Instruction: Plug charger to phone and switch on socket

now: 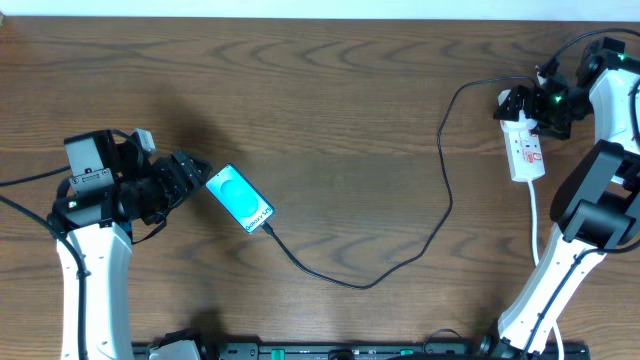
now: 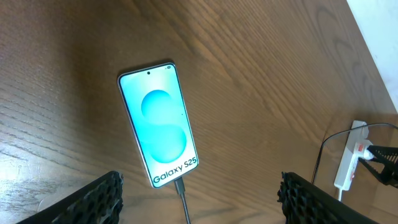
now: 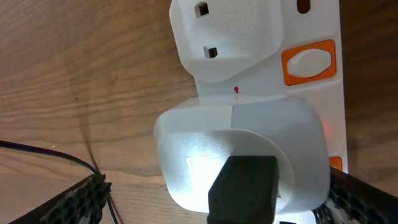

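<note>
The phone (image 1: 240, 198) lies flat on the table, its light-blue screen (image 2: 160, 124) reading "Galaxy S25". The charger's black cable (image 1: 372, 284) has its tip (image 2: 180, 186) in the phone's bottom edge and loops right, up toward the socket (image 1: 527, 152). My left gripper (image 1: 190, 180) is open just left of the phone, its fingers (image 2: 87, 202) well above the table, holding nothing. My right gripper (image 1: 535, 110) hovers open over the socket's far end, straddling the white adapter (image 3: 239, 149) with a black charger block (image 3: 242, 190) in it. An orange switch (image 3: 309, 62) shows beside it.
An empty white socket (image 3: 227, 37) sits in the strip beside the adapter. The strip's white cord (image 1: 535, 215) runs toward the front along the right arm's base. The black cable (image 3: 43, 152) passes close to my right gripper's left finger (image 3: 68, 202).
</note>
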`<state>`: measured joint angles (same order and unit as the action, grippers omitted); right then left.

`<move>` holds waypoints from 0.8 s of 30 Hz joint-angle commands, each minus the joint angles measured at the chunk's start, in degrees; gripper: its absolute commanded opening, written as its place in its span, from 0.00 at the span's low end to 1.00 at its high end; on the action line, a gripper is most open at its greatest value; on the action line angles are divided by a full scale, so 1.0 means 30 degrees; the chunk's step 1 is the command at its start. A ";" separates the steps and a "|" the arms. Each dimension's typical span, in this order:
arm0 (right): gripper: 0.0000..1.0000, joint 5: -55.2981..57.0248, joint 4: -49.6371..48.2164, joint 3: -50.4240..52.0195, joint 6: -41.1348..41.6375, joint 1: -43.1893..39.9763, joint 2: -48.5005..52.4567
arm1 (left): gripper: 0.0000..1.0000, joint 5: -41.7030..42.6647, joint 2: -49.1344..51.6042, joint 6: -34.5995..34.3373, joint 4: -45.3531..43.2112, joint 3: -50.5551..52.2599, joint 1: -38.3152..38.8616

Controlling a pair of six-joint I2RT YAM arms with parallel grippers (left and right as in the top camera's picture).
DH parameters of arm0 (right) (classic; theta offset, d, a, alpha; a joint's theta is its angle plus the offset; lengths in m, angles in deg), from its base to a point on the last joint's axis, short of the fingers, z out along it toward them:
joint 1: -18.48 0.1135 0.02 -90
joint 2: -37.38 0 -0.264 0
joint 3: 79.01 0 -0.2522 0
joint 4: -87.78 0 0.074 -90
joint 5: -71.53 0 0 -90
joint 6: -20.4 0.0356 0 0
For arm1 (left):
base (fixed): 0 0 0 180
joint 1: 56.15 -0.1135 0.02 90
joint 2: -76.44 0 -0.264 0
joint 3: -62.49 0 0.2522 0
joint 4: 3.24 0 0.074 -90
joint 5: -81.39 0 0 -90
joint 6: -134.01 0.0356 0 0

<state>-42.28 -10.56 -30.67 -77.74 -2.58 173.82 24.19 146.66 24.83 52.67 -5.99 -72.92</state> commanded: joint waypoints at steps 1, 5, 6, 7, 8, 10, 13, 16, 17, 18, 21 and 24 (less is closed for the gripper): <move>0.99 -0.3279 0.0372 0.0896 0.0481 0.1049 0.0816 | 0.81 -0.0175 0.0073 0.0466 0.0087 0.0007 -0.0095; 0.99 -0.3184 0.0372 0.0896 0.0794 0.0998 0.0816 | 0.81 -0.0175 0.0073 0.0466 0.0146 0.0007 -0.0095; 0.99 -0.3184 0.0379 0.0896 0.0794 0.0976 0.0816 | 0.81 -0.0175 0.0073 0.0466 0.0168 0.0007 -0.0095; 0.99 -0.3184 0.0393 0.0896 0.0794 0.0962 0.0816 | 0.81 -0.0175 0.0073 0.0466 0.0182 0.0007 -0.0095; 0.99 -0.3184 0.0423 0.0896 0.0794 0.0954 0.0816 | 0.81 -0.0175 0.0073 0.0466 0.0197 0.0007 -0.0095; 0.99 -0.3191 0.0488 0.0896 0.0852 0.0918 0.0816 | 0.81 -0.0175 0.0073 0.0466 0.0226 0.0007 -0.0095; 0.99 -0.3191 0.0583 0.0896 0.0852 0.0903 0.0816 | 0.81 -0.0175 0.0073 0.0466 0.0226 0.0007 -0.0095; 0.99 -0.3198 0.0714 0.0889 0.0969 0.0896 0.0816 | 0.81 -0.0175 0.0073 0.0466 0.0226 0.0007 -0.0095; 0.99 -0.3198 0.0729 0.0889 0.1107 0.0889 0.0816 | 0.81 -0.0175 0.0073 0.0466 0.0226 0.0007 -0.0095; 0.99 -0.3271 0.0750 0.0889 0.1144 0.0882 0.0816 | 0.81 -0.0175 0.0073 0.0466 0.0226 0.0007 -0.0095; 0.99 -0.3286 0.0860 0.0874 0.1144 0.0874 0.0816 | 0.81 -0.0175 0.0073 0.0466 0.0226 0.0007 -0.0095; 0.99 -0.3264 0.0962 0.0867 0.1144 0.0867 0.0809 | 0.81 -0.0175 0.0073 0.0466 0.0226 0.0007 -0.0095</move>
<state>-42.41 -10.34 -30.72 -76.26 -2.58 173.82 24.19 146.66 24.83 53.02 -5.99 -72.92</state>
